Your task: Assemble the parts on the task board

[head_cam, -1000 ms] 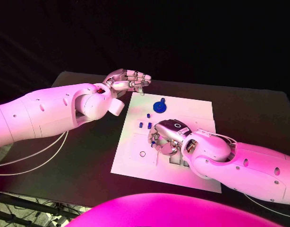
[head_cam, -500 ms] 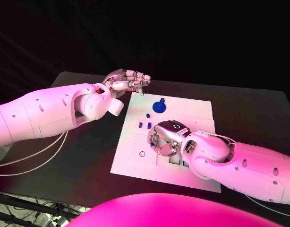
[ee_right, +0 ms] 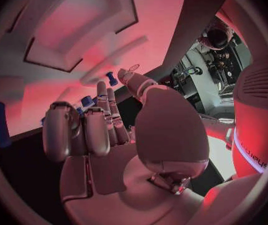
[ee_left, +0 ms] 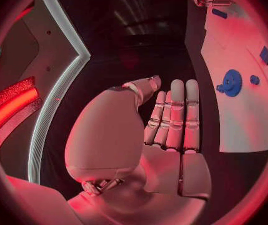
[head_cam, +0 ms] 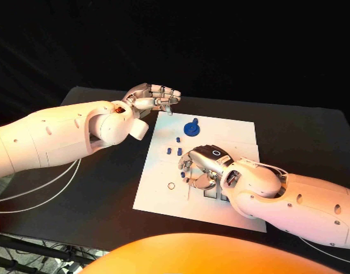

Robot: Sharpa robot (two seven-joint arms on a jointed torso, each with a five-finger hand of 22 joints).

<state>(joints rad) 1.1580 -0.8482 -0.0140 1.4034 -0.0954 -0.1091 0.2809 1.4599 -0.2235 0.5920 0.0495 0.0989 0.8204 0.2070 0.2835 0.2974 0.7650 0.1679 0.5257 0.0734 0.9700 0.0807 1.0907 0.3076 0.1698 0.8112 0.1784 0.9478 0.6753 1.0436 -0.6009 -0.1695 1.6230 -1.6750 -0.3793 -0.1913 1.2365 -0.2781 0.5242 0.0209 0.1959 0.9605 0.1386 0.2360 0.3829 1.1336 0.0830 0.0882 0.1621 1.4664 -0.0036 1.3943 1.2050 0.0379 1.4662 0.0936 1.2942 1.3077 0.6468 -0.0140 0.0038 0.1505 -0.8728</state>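
— Board status? Where's the task board [head_cam: 224,137] sitting?

— Mid-table [head_cam: 306,137], white plate. Blue parts on its far half: a round disc w/ a tab [head_cam: 192,128] near the far edge, small pegs [head_cam: 175,151] just below it, toward the robot. A small ring mark [head_cam: 171,185] on the board's left side.

— Right hand?

— Right hand [head_cam: 201,166] is over the board's middle, palm down, fingers curled in twd the surface. Can't tell if anything's pinched; wrist view shows fingers [ee_right: 77,130] bent, nothing plainly held.

— Left hand?

— Left hand [head_cam: 153,97] is off the board, above the table just past the far-left corner. Wrist cam: fingers [ee_left: 174,115] straight, side by side, thumb apart, holding nothing.
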